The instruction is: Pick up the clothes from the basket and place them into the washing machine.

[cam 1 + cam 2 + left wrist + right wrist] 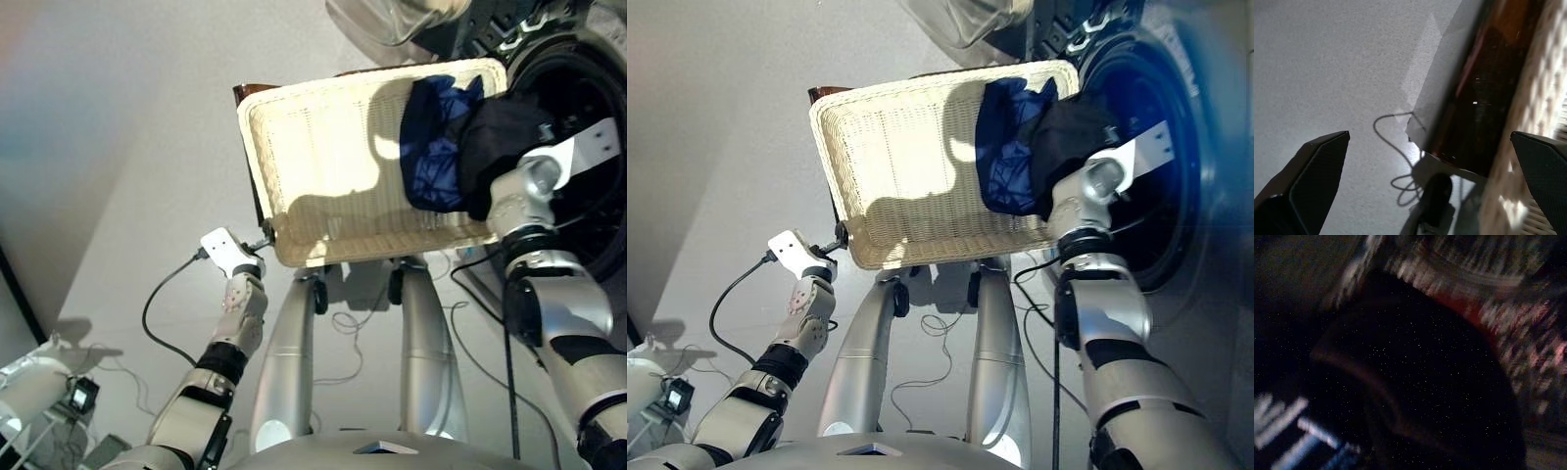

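Observation:
The cream wicker basket [323, 147] stands in front of me on a stand. A navy blue garment [431, 147] lies at its right end. Beside it, a black garment [505, 142] bunches over the basket's right rim, at the mouth of the dark washing machine [1181, 196]. My right gripper [556, 147] is buried in that black cloth and shut on it; black cloth [1415, 382] fills the right wrist view. My left gripper [263, 240] hangs open at the basket's near left corner, with nothing between its fingers [1312, 181]. No orange-red garment is clearly visible.
The machine's clear glass door [387, 24] stands open above the basket. A brown stand [1484, 98] carries the basket. Cables [157, 304] trail over the grey floor, and some equipment [39, 392] sits at the lower left.

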Robot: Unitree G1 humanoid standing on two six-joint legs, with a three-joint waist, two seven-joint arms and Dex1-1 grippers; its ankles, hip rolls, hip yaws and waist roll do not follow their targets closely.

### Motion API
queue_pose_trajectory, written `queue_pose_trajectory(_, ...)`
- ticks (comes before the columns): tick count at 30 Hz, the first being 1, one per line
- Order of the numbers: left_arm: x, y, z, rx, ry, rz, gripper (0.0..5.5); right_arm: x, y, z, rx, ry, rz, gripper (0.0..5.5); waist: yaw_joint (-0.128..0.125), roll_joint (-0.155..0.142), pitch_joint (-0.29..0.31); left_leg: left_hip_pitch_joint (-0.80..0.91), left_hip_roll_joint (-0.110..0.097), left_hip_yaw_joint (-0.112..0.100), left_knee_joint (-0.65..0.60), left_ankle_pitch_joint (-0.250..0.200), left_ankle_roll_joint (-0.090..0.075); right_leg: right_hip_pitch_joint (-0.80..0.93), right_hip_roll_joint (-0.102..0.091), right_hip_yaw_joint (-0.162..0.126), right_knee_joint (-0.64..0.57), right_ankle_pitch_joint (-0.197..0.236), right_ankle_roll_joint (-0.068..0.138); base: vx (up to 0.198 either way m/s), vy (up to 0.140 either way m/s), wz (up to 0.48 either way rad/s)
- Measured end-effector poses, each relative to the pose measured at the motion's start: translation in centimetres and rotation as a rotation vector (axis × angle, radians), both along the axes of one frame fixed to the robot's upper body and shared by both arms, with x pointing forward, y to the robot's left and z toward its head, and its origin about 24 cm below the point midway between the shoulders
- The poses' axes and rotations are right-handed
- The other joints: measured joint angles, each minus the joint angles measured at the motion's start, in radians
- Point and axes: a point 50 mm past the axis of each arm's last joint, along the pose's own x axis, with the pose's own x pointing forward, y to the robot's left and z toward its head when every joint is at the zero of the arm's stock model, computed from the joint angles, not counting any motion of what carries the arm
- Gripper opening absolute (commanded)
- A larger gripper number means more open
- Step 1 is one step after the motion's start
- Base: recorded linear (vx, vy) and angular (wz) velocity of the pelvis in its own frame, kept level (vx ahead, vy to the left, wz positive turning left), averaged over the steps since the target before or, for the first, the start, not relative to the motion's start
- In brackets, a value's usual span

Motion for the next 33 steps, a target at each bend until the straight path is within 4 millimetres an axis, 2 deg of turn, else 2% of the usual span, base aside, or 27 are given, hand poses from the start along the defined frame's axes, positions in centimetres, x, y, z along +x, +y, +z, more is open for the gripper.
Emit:
queue_pose_trajectory(1,0.0,0.1,0.0,0.001,-0.004,0.007,5.5,-0.5,-0.9,1.1,-0.033,-0.019,-0.045,0.0,-0.001,0.0,0.0,-0.009,0.001,0.005,0.006,-0.002,0.001,-0.007,0.001,0.005,0.001,0.003,0.004,0.0,0.0,0.0)
queue_pose_trajectory(3,0.0,0.4,0.1,0.012,-0.005,0.008,5.5,-2.2,-2.9,2.8,-0.223,0.03,-0.16,0.0,0.002,0.0,0.0,-0.019,0.001,0.01,0.018,-0.009,0.004,-0.013,0.003,0.012,0.002,0.005,0.008,0.0,0.0,0.0)
queue_pose_trajectory(4,0.1,0.4,0.1,0.016,-0.005,0.007,5.5,-2.5,-3.0,3.1,-0.246,0.026,-0.212,0.0,0.009,0.001,0.0,-0.022,0.0,0.011,0.022,-0.012,0.005,-0.017,0.003,0.017,0.003,0.006,0.009,0.0,0.0,0.0)
queue_pose_trajectory(6,0.1,0.5,0.2,0.029,-0.008,0.005,5.5,-2.6,-3.1,2.6,-0.375,0.13,-0.246,0.0,0.016,0.001,0.0,-0.021,-0.005,0.01,0.028,-0.018,0.008,-0.018,0.0,0.02,0.013,0.004,0.011,0.0,0.0,0.0)
queue_pose_trajectory(9,0.2,0.4,0.3,0.035,-0.014,0.004,5.5,-2.8,-3.4,2.2,-0.362,0.156,-0.271,0.0,0.012,0.001,0.0,-0.019,-0.008,0.008,0.028,-0.018,0.008,-0.014,-0.004,0.018,0.013,0.003,0.013,0.0,0.0,0.0)
queue_pose_trajectory(10,0.3,0.4,0.4,0.037,-0.015,0.004,5.5,-2.8,-3.5,2.0,-0.356,0.162,-0.272,0.26,0.011,0.001,0.0,-0.017,-0.009,0.007,0.028,-0.018,0.008,-0.011,-0.005,0.018,0.013,0.003,0.013,0.0,0.0,0.0)
queue_pose_trajectory(11,0.3,0.5,0.4,0.037,-0.015,0.005,5.5,-2.5,-3.2,1.8,-0.349,0.164,-0.26,2.37,0.008,0.001,0.0,-0.015,-0.009,0.007,0.028,-0.018,0.008,-0.01,-0.005,0.018,0.014,0.003,0.013,0.0,0.0,0.0)
queue_pose_trajectory(12,0.3,0.6,0.3,0.039,-0.013,0.009,5.5,-2.0,-2.4,1.2,-0.328,0.162,-0.226,5.5,-0.004,0.0,-0.001,-0.011,-0.009,0.005,0.026,-0.018,0.008,-0.005,-0.005,0.017,0.013,0.003,0.014,0.0,0.0,0.0)
queue_pose_trajectory(15,0.3,0.6,0.0,0.034,0.002,0.022,5.5,0.0,1.1,-2.6,-0.262,0.212,-0.022,5.5,-0.032,-0.005,-0.003,0.01,-0.008,0.0,0.014,-0.018,0.008,0.017,-0.005,0.013,0.013,0.001,0.016,0.0,0.0,0.0)
queue_pose_trajectory(17,0.1,0.7,-0.4,0.038,0.017,0.019,5.5,0.7,2.9,-5.4,-0.214,0.254,0.126,5.5,-0.033,-0.006,-0.013,0.016,-0.009,0.0,0.01,-0.018,0.009,0.022,-0.006,0.013,0.011,-0.005,0.023,0.0,0.0,0.0)
queue_pose_trajectory(23,0.1,1.0,-0.6,0.029,0.021,0.019,5.5,1.7,6.4,-8.2,-0.169,0.254,0.383,5.5,-0.039,-0.019,-0.021,0.026,-0.01,-0.005,0.008,-0.017,0.01,0.035,-0.008,0.007,0.005,-0.005,0.023,0.0,0.0,0.0)
queue_pose_trajectory(26,0.0,1.1,-1.2,0.032,0.045,0.017,5.5,2.0,8.9,-9.3,-0.231,0.264,0.533,5.5,-0.047,-0.023,-0.024,0.05,-0.014,-0.021,-0.014,-0.007,0.005,0.065,-0.012,-0.01,-0.013,-0.002,0.019,0.0,0.0,0.0)
queue_pose_trajectory(30,-0.5,1.5,-2.5,0.038,0.101,0.013,5.5,1.7,12.5,-12.2,-0.321,0.34,0.748,5.5,-0.041,-0.055,-0.042,0.104,-0.016,-0.024,-0.083,0.017,-0.002,0.104,-0.013,-0.015,-0.05,0.006,0.008,0.0,0.0,0.0)
queue_pose_trajectory(33,-0.6,1.5,-2.9,0.04,0.109,-0.006,5.5,1.7,13.3,-13.3,-0.378,0.419,0.856,5.5,-0.034,-0.056,-0.042,0.127,-0.016,-0.029,-0.11,0.028,-0.006,0.123,-0.013,-0.022,-0.065,0.007,0.006,0.0,0.0,0.0)
